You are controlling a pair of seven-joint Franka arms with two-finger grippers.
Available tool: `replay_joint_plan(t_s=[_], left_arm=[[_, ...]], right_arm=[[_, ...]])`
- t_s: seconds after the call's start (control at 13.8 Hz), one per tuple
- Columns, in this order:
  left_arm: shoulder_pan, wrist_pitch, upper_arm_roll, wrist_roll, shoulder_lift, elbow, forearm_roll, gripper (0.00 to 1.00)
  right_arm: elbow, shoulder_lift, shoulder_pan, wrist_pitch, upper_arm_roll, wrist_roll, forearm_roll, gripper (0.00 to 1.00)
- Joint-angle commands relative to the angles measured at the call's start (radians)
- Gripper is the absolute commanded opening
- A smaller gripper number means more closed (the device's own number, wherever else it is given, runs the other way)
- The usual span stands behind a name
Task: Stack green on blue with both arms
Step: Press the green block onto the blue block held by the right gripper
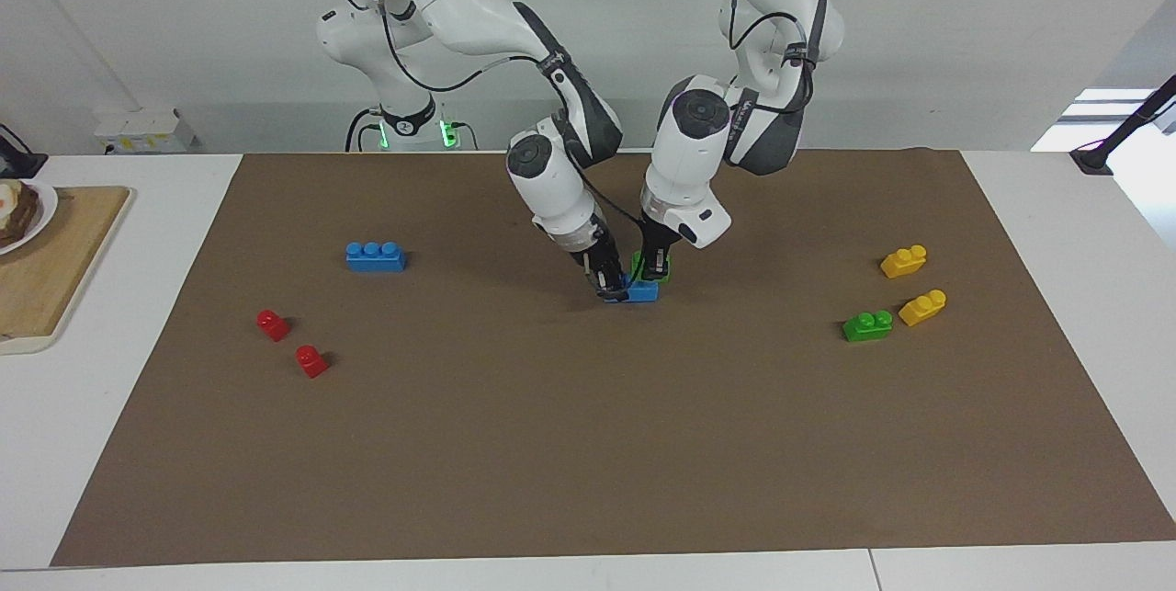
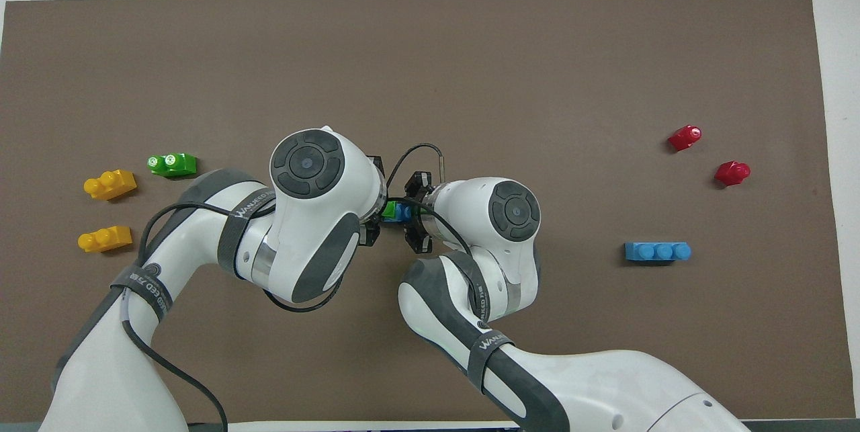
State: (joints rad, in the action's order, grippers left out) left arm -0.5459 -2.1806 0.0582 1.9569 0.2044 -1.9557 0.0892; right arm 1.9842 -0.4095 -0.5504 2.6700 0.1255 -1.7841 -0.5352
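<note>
I had both pincers low at the middle of the brown mat (image 1: 588, 444) on the counter (image 1: 1057, 205). The right pincer (image 1: 610, 286) was clenched on the blue brick (image 1: 643, 293), which rested on the mat. The left pincer (image 1: 654, 271) gripped the green brick (image 1: 663, 266), set against the blue brick's top at its end nearer the left arm. A second blue brick (image 1: 375, 255) lay toward the right arm's end, a second green brick (image 1: 867, 325) toward the left arm's end.

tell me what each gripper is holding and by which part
The right gripper grips one end of a blue brick on the mat. The left gripper grips a green brick by its sides, on the blue one.
</note>
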Motion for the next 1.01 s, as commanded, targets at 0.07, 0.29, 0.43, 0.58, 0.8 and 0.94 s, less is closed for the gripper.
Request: replay_joint_plan(t_s=[0.07,0.29,0.43,0.58,0.8,0.94], left_arm=[[-0.016,-0.036,-0.015,0.004,-0.007,-0.035,-0.019,0.0],[-0.016,-0.093,-0.015,0.004,-0.008,-0.055,-0.019,0.0],[-0.016,-0.114,-0.015,0.013,-0.011,-0.071,-0.019,0.0],[-0.022,-0.116,-0.015,0.014,-0.016,-0.083,-0.019,0.0],[-0.032,-0.134,-0.015,0.062,-0.019,-0.101,-0.019,0.0],[-0.032,-0.142,-0.015,0.073,-0.025,-0.126,-0.019,0.0]], right_arm=[[0.018,-0.008,-0.006,0.025,-0.001,0.005,-0.025,0.0],[0.018,-0.008,-0.008,0.025,-0.001,0.005,-0.023,0.0],[0.016,-0.008,-0.008,0.025,-0.001,0.006,-0.025,0.0],[0.016,-0.008,-0.006,0.025,-0.001,0.006,-0.023,0.0],[0.016,-0.006,-0.008,0.025,-0.001,0.006,-0.023,0.0],[0.016,-0.008,-0.006,0.025,-0.001,0.006,-0.023,0.0]])
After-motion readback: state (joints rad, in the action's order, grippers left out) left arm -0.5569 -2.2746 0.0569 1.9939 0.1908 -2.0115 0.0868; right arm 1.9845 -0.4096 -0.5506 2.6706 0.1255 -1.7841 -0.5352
